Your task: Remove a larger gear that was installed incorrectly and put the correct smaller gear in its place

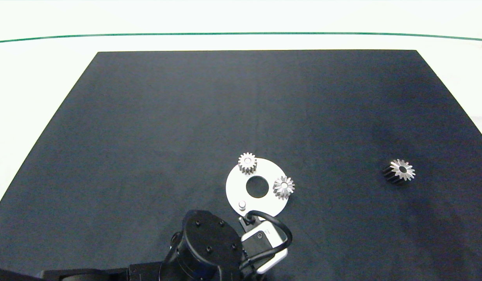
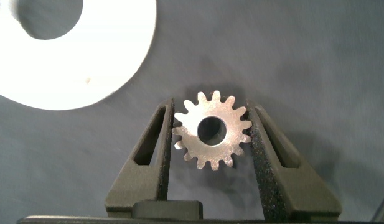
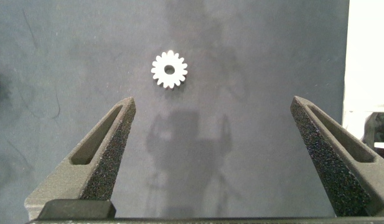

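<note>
The smaller gear (image 2: 211, 130), thin and flat with blunt teeth and a wide hole, sits between the fingers of my left gripper (image 2: 210, 107), which is shut on it just off the rim of the white round plate (image 2: 98, 68). From above, the left wrist (image 1: 260, 238) hides both that gripper and this gear, close to the plate's near edge (image 1: 233, 191). The larger gear (image 1: 399, 171) with pointed teeth lies on the dark mat far to the right, off the plate. My right gripper (image 3: 213, 102) hangs open high over the mat with the larger gear (image 3: 169, 69) below it.
On the plate stand a taller blunt-toothed gear (image 1: 247, 162) and a wider pointed-toothed gear (image 1: 284, 187). A bare peg (image 1: 242, 204) rises near the plate's front edge, and a round hole (image 1: 257, 187) is at its centre. The mat (image 1: 147, 136) lies on a white table.
</note>
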